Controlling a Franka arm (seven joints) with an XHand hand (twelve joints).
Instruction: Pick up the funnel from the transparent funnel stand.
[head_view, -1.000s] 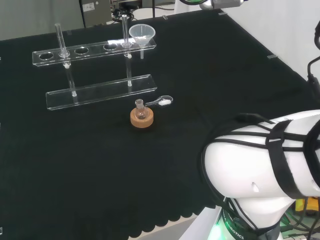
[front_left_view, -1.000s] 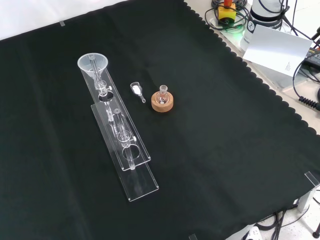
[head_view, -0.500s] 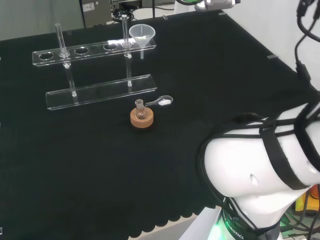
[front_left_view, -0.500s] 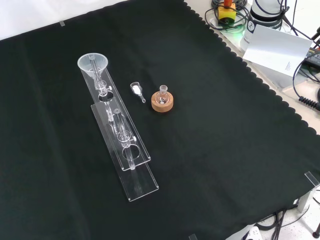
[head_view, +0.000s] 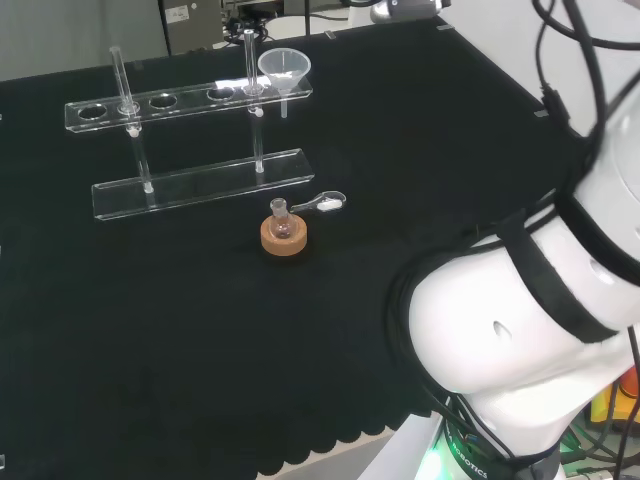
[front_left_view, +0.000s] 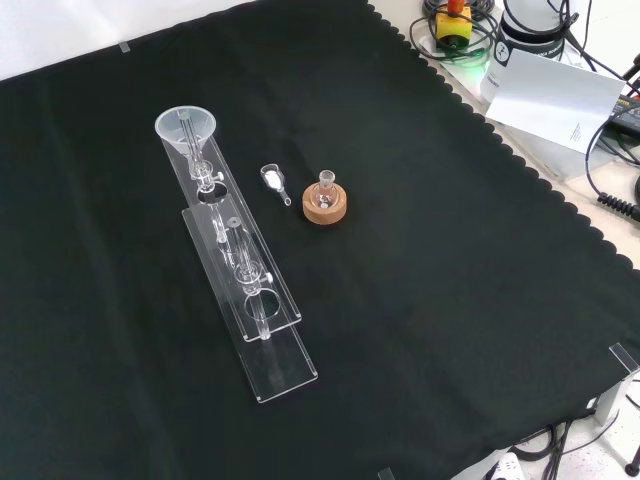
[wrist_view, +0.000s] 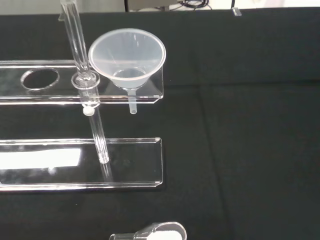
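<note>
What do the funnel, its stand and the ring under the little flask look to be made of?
Funnel: cloudy, see-through plastic by the look; its wall is milky, not glass-clear.
Stand: clear sheet, probably acrylic; bright polished edges, and the cloth shows straight through.
Ring: cork, seemingly; tan, matte and grainy.

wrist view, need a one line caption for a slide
Clear funnel seated in the end hole of the transparent stand, stem hanging below the top plate, above black cloth.
</note>
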